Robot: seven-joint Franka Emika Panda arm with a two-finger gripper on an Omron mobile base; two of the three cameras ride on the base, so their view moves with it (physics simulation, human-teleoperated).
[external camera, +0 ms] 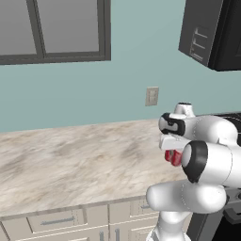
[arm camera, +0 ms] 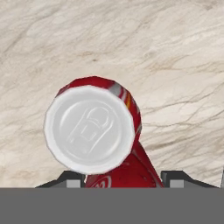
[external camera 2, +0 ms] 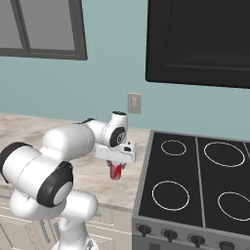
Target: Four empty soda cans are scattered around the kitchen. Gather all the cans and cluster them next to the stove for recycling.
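one red soda can (external camera 2: pixel 115 171) in the gripper (external camera 2: pixel 116 168) (beside one stove (external camera 2: pixel 195 185))

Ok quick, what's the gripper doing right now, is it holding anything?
Gripper: shut on a red soda can, held just above the marble counter beside the stove.
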